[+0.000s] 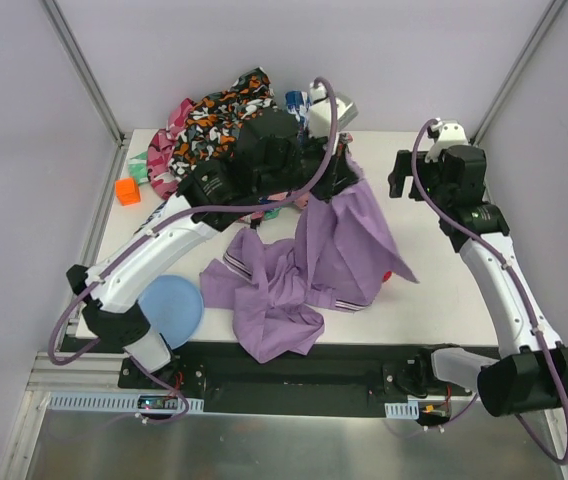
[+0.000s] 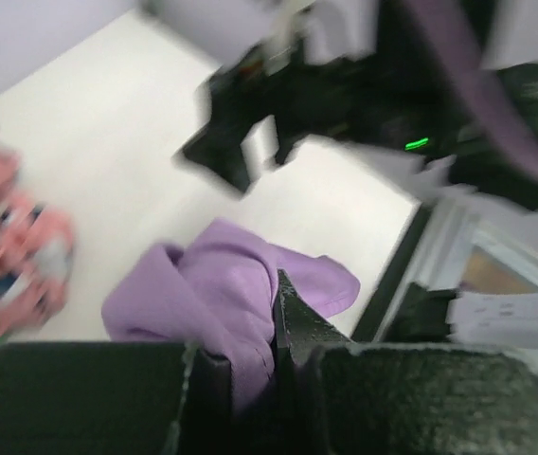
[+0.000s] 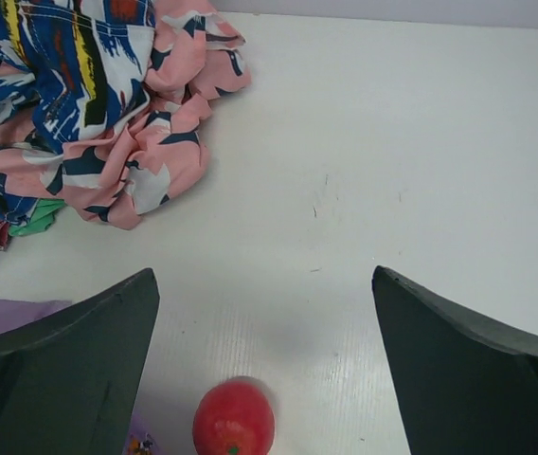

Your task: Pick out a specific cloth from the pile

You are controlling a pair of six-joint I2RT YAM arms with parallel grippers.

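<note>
Largely done: the left pincer (image 2: 255,365) is clamped on the purple cloth (image 1: 349,240), which drapes below it, seemingly free of the pile (image 1: 214,120) behind; the right pincer (image 3: 262,277) gapes wide, empty. Carrying it clear remains.

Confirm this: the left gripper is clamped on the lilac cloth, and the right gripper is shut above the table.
Not quite: the right gripper is open, fingers spread wide above the table, as the right wrist view shows. The left gripper is indeed clamped on the lilac cloth.
</note>
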